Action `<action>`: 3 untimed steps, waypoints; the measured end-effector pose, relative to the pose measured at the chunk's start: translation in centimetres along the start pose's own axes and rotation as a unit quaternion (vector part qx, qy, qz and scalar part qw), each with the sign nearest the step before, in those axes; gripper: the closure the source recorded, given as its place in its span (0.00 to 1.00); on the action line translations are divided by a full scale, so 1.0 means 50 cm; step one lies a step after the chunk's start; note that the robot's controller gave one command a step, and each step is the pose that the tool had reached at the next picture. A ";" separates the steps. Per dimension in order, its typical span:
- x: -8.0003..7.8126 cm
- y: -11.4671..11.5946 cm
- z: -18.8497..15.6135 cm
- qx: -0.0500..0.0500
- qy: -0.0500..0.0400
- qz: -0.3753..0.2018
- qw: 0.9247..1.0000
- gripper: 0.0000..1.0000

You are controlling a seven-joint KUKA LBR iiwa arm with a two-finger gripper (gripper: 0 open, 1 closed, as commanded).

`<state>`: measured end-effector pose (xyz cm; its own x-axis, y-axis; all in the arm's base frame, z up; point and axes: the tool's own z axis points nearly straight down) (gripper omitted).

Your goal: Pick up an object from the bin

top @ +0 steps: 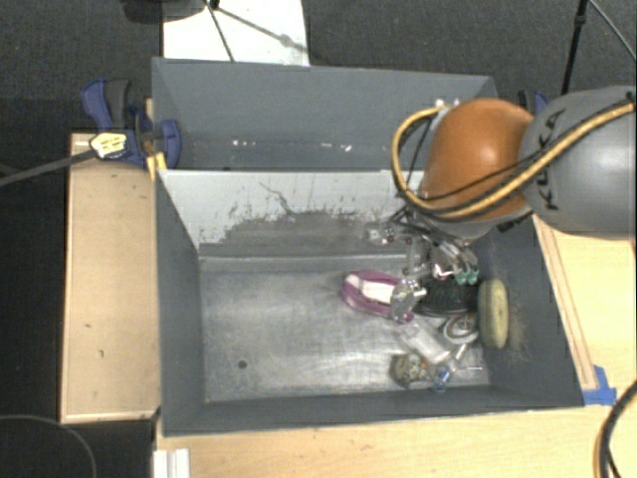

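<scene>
Low at right-centre of frame: gripper (406,302) at right end of purple-white object (366,292) on bin (279,337) floor; can't tell whether open or closed.

This looks like a robotics lab or test cell. 1 heavy grey industrial arm (587,167), its wrist under an orange cover (478,152) and looped with yellow and black cables (403,162), reaches into a grey metal bin (279,118) with sloped walls and a scuffed, scratched floor. Around the bin lies dark carpet (60,48), crossed by a loose black cable (40,173) and a thin black rod (575,28). A heap of small loose things (438,357) sits in the bin's right corner.
</scene>
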<state>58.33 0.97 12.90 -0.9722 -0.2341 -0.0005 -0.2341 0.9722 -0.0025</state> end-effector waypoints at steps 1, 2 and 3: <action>0.038 -0.038 0.121 -0.001 0.000 0.014 1.000 0.00; 0.036 -0.037 0.113 -0.001 -0.001 0.016 1.000 1.00; 0.071 -0.078 -0.142 0.000 -0.004 -0.005 1.000 1.00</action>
